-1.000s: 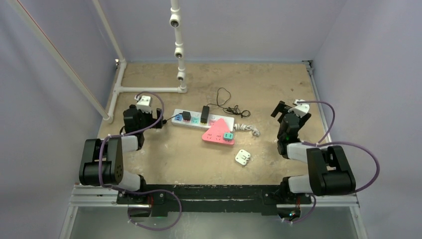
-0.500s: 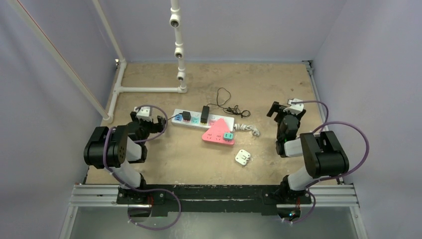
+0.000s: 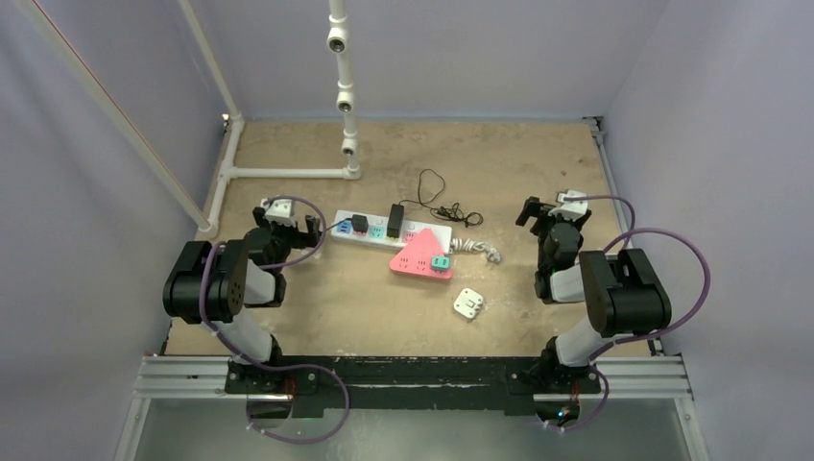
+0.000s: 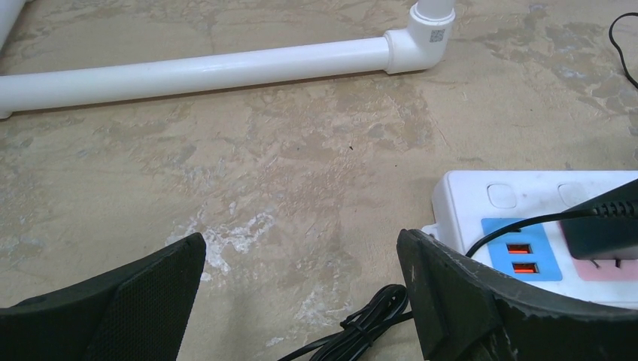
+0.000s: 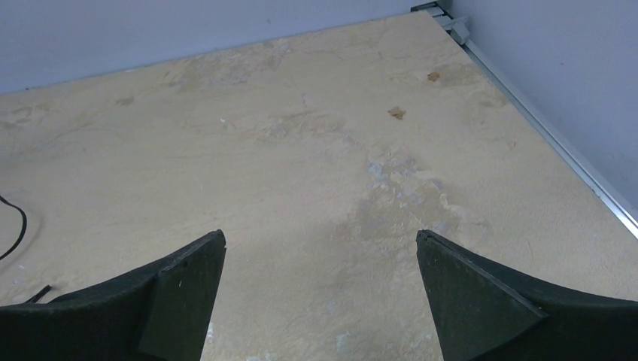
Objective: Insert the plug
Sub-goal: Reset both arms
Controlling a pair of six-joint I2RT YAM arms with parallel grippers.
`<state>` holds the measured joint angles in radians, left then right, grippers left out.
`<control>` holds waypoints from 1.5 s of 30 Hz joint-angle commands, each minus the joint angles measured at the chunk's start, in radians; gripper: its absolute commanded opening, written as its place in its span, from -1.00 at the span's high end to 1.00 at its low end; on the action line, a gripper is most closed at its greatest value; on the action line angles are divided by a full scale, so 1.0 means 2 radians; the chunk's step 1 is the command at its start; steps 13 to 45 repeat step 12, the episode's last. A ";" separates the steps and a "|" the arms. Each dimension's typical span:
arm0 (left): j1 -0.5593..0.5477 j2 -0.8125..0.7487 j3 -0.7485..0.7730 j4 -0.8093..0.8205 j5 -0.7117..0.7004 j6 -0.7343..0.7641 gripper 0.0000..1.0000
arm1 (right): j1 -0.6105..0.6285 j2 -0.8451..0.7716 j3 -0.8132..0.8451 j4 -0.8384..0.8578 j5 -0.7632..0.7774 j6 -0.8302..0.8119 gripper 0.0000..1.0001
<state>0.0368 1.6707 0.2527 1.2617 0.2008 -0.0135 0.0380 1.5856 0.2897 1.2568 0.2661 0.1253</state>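
Note:
A small white plug (image 3: 468, 303) lies loose on the table, front of centre, with nothing near it. Behind it sits a white power strip (image 3: 384, 233) carrying two black plugs, and a pink triangular socket block (image 3: 417, 254) with a teal plug (image 3: 441, 262) in it. My left gripper (image 3: 286, 223) hangs open just left of the strip. In the left wrist view the left gripper (image 4: 301, 244) is empty, with the power strip's end (image 4: 489, 199) by the right finger. My right gripper (image 3: 550, 211) is open over bare table at the right, and in its own wrist view the right gripper (image 5: 320, 237) is empty.
A white pipe frame (image 3: 288, 174) runs along the back left, and the same pipe (image 4: 203, 71) shows in the left wrist view. A thin black cable (image 3: 437, 197) loops behind the strip, a white cord (image 3: 477, 248) coils at its right end, and a bundled black cable (image 4: 369, 320) lies under my left gripper.
Both arms have shifted their elbows inward and upward. The left gripper moved slightly right toward the strip, the right gripper slightly left. Both stay open and the table things have not moved.

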 commanded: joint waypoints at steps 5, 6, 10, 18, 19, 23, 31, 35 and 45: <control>-0.002 -0.002 0.003 0.025 -0.002 0.004 -0.99 | -0.001 -0.005 -0.005 0.047 -0.006 -0.007 -0.98; -0.002 -0.002 0.004 0.022 -0.003 0.004 -0.98 | -0.001 -0.005 -0.005 0.047 -0.006 -0.007 -0.98; -0.004 -0.001 0.005 0.020 -0.006 0.004 -0.98 | -0.001 -0.005 -0.005 0.047 -0.006 -0.007 -0.98; -0.007 -0.003 0.005 0.016 -0.014 0.004 -0.98 | -0.001 -0.005 -0.005 0.047 -0.006 -0.007 -0.98; -0.007 -0.003 0.005 0.016 -0.014 0.004 -0.98 | -0.001 -0.005 -0.005 0.047 -0.006 -0.007 -0.98; -0.007 -0.003 0.005 0.016 -0.014 0.004 -0.98 | -0.001 -0.005 -0.005 0.047 -0.006 -0.007 -0.98; -0.007 -0.003 0.005 0.016 -0.014 0.004 -0.98 | -0.001 -0.005 -0.005 0.047 -0.006 -0.007 -0.98; -0.007 -0.003 0.005 0.016 -0.014 0.004 -0.98 | -0.001 -0.005 -0.005 0.047 -0.006 -0.007 -0.98; -0.007 -0.003 0.005 0.016 -0.014 0.004 -0.98 | -0.001 -0.005 -0.005 0.047 -0.006 -0.007 -0.98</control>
